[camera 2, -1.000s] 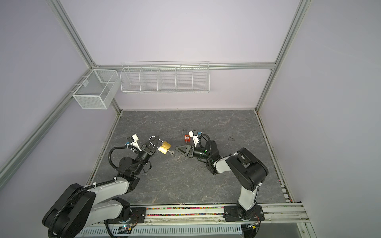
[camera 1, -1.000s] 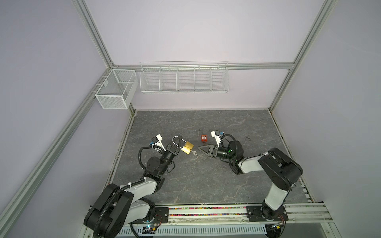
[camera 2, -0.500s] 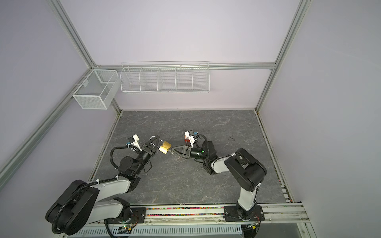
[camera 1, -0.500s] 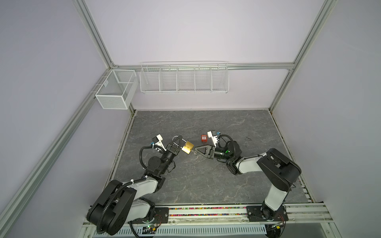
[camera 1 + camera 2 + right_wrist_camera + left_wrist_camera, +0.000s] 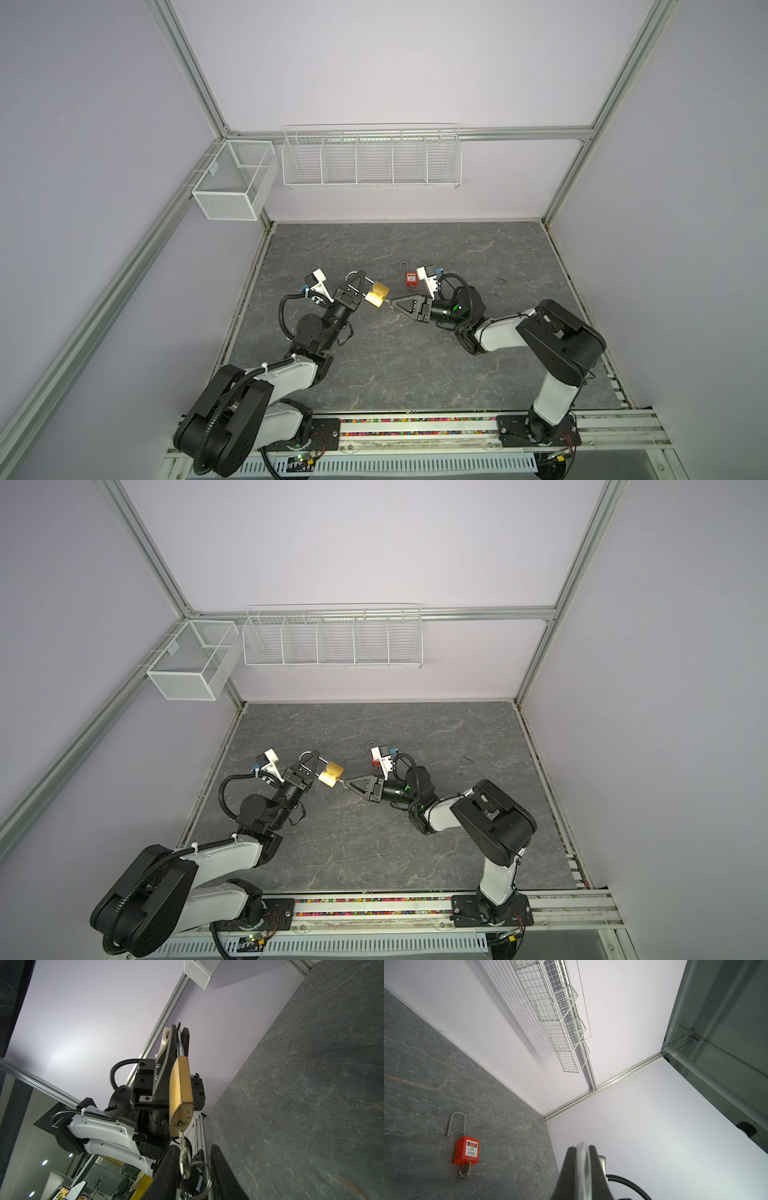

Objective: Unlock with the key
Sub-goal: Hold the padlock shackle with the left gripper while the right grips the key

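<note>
A brass padlock (image 5: 377, 294) (image 5: 331, 773) hangs above the grey floor, and my left gripper (image 5: 358, 275) (image 5: 312, 755) (image 5: 582, 1147) is shut on its steel shackle (image 5: 583, 1159). In the right wrist view the padlock (image 5: 180, 1088) faces me keyhole first, with a silver key (image 5: 185, 1159) on a ring stuck in it. My right gripper (image 5: 392, 300) (image 5: 345, 780) (image 5: 194, 1148) has its jaws on either side of the key's head. One finger lies against the key; the other still stands apart from it.
A red padlock (image 5: 410, 278) (image 5: 467, 1150) with its own key lies on the floor just behind my right wrist. A wire shelf (image 5: 370, 160) hangs on the back wall and a mesh box (image 5: 232, 183) on the left wall. A rail (image 5: 415, 426) runs along the front.
My right gripper has moved left up to the brass padlock and its jaws have narrowed round the key. The left gripper and padlock have stayed put.
</note>
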